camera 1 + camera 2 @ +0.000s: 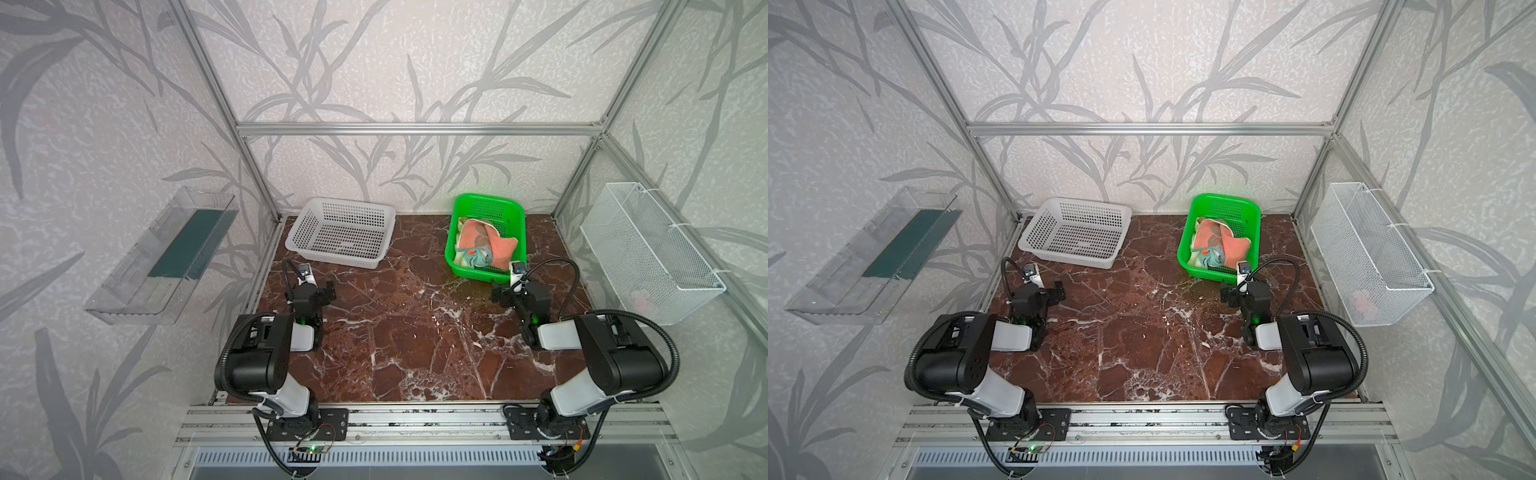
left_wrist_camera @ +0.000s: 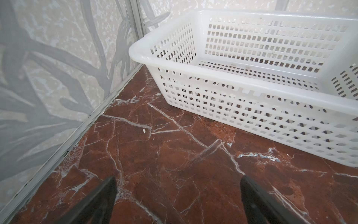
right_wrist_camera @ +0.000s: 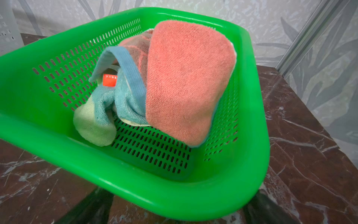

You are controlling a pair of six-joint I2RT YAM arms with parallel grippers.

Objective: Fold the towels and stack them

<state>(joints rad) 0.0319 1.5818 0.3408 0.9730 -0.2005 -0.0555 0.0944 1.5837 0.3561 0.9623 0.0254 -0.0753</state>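
Nothing is folded yet: the towels [image 3: 186, 81] lie crumpled in the green basket [image 3: 23, 87] at 1 o'clock on the desk [image 1: 415, 332], the white basket [image 2: 232, 75] at 11 o'clock holds nothing, and the left end effector [image 2: 178, 179] and right end effector [image 3: 182, 192] gape empty, so the right should next pinch a towel.

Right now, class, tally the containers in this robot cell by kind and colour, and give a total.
White perforated plastic basket: 1
Green perforated plastic basket: 1
White wire-mesh wall basket: 1
Clear plastic wall tray: 1
Total: 4
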